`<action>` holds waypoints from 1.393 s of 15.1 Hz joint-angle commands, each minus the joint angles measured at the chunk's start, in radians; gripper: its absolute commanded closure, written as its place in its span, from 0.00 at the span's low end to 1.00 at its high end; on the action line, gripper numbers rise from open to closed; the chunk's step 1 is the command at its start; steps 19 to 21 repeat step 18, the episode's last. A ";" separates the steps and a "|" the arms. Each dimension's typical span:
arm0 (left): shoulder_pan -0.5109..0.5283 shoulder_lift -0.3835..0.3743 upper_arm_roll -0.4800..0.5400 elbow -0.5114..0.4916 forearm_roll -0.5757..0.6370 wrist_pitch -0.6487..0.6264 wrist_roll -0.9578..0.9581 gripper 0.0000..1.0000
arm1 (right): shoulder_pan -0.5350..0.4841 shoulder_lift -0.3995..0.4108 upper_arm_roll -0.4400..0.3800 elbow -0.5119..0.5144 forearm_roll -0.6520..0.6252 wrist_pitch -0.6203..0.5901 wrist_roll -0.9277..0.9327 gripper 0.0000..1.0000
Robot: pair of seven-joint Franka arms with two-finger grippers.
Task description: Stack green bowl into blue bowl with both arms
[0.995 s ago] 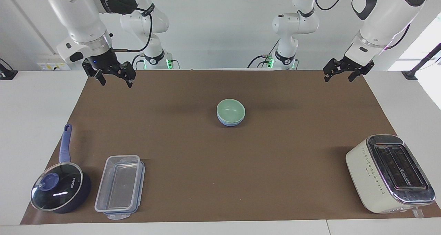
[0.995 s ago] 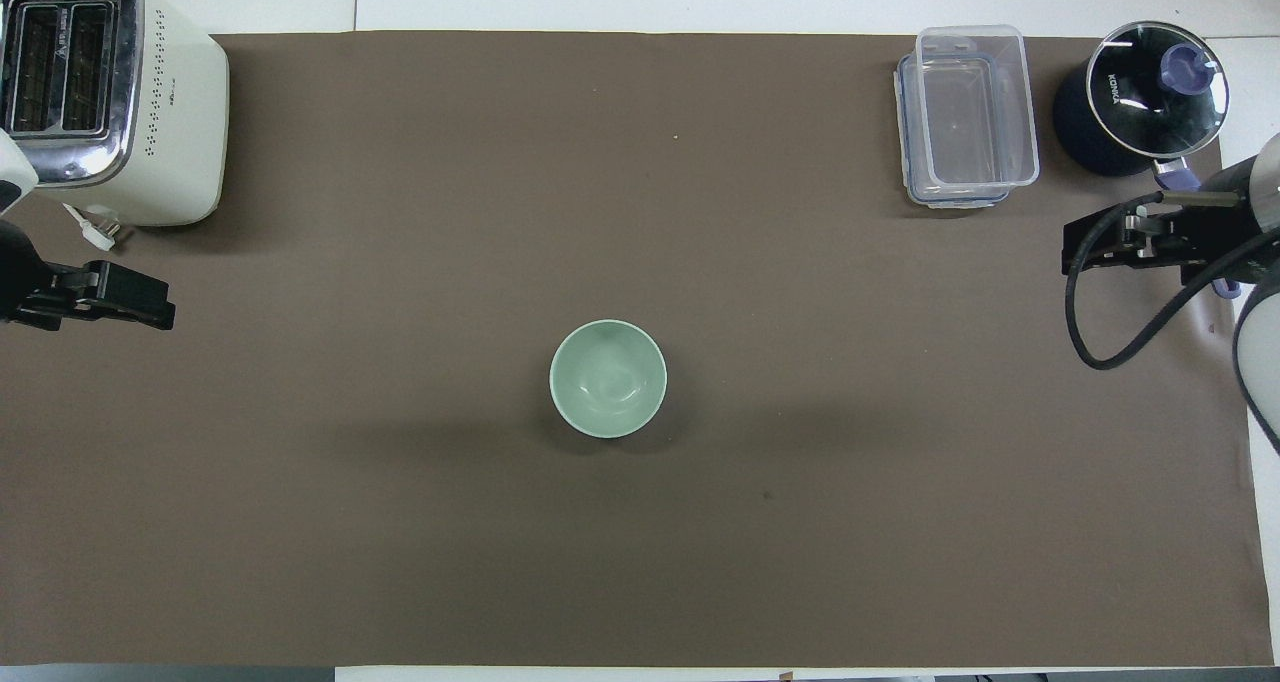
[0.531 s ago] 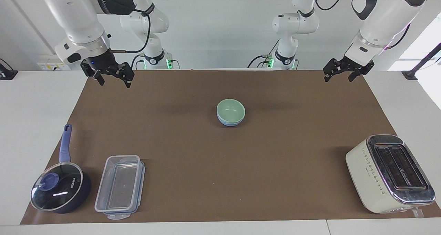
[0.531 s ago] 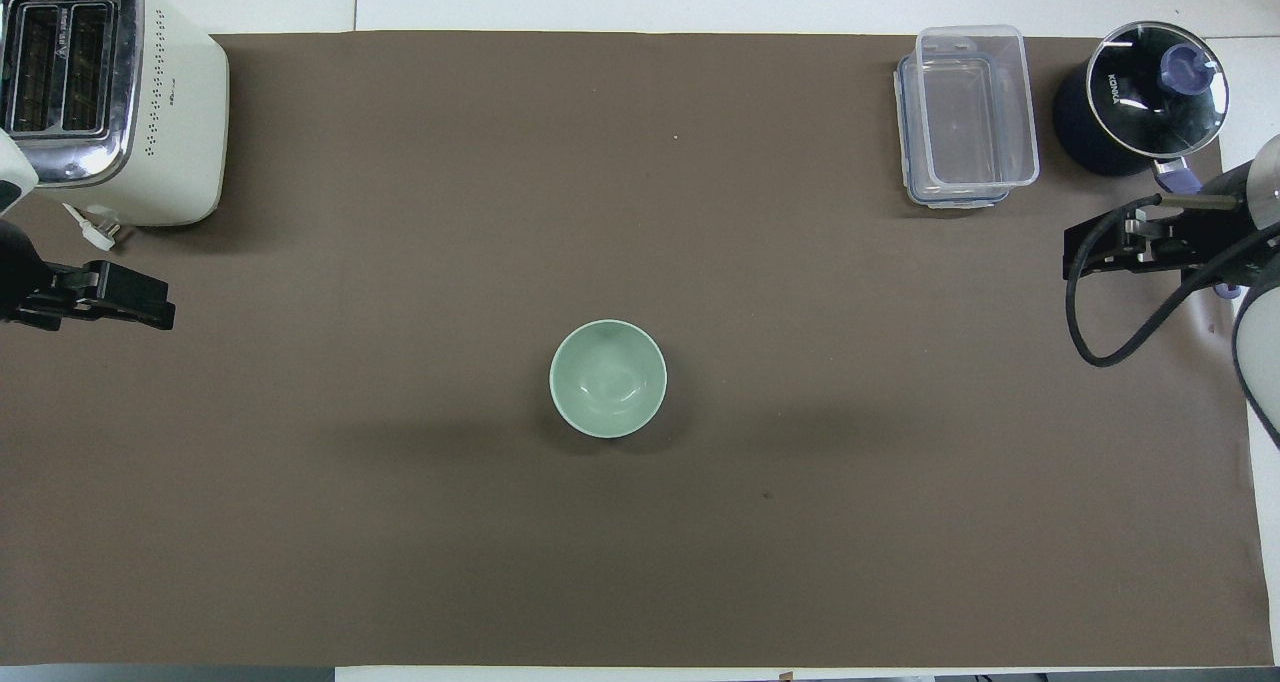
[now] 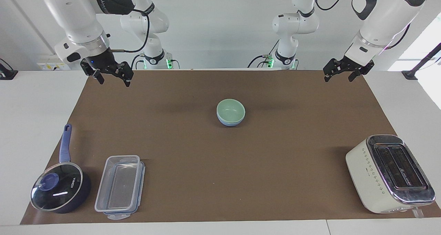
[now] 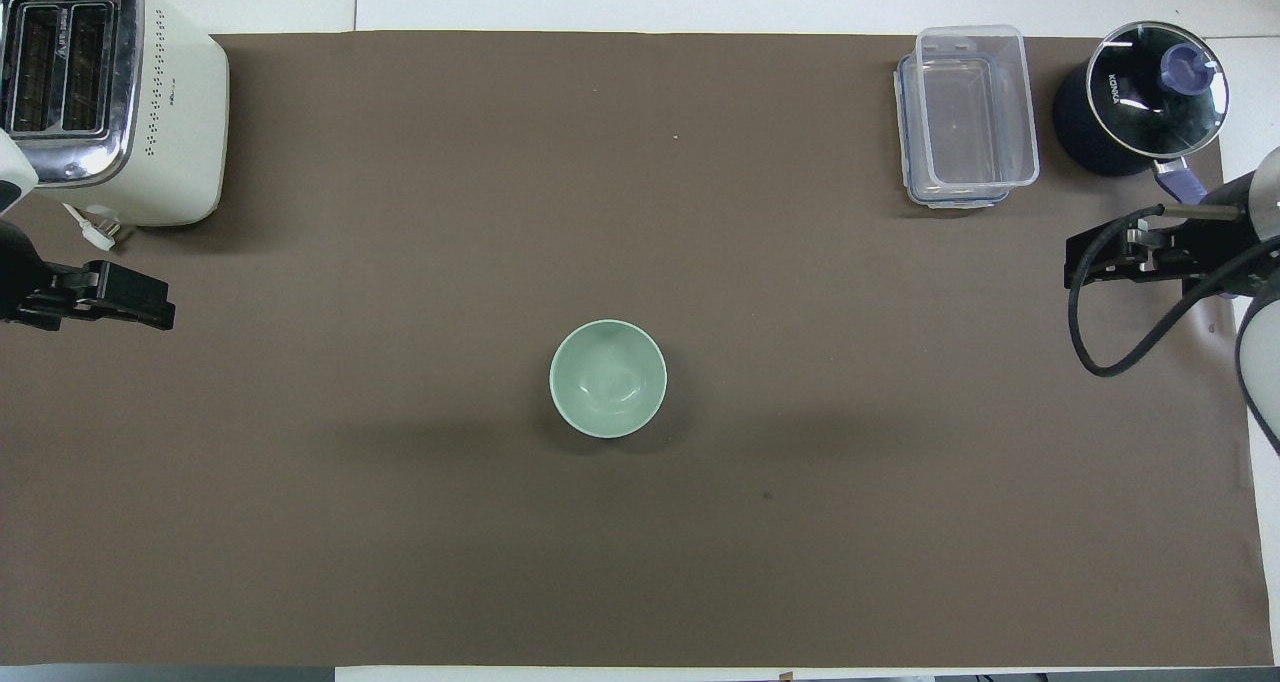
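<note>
The green bowl (image 5: 231,110) sits nested inside the blue bowl (image 5: 231,123) in the middle of the brown mat. Only the blue bowl's lower wall shows under the green rim. In the overhead view the green bowl (image 6: 608,377) hides the blue bowl. My right gripper (image 5: 114,82) is open and empty, raised over the middle of the mat's side edge at the right arm's end; it also shows in the overhead view (image 6: 1090,260). My left gripper (image 5: 338,78) is open and empty, raised over the middle of the mat's side edge at the left arm's end; it also shows in the overhead view (image 6: 140,300).
A cream toaster (image 5: 389,173) stands at the left arm's end, farther from the robots than the bowls. A dark blue saucepan with a glass lid (image 5: 60,190) and a clear plastic container (image 5: 120,186) stand at the right arm's end, also farther out.
My right gripper has barely moved. The left gripper and the bowls have not moved.
</note>
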 commanded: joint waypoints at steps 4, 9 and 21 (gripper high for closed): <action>-0.016 -0.010 0.009 -0.003 0.028 0.005 -0.011 0.00 | -0.017 -0.020 0.006 -0.027 0.017 0.042 -0.330 0.00; -0.016 -0.010 0.009 -0.003 0.028 0.005 -0.010 0.00 | -0.012 -0.022 0.007 -0.030 0.018 0.035 -0.076 0.00; -0.016 -0.010 0.009 -0.003 0.028 0.003 -0.011 0.00 | -0.008 -0.022 0.004 -0.030 -0.012 0.049 0.018 0.00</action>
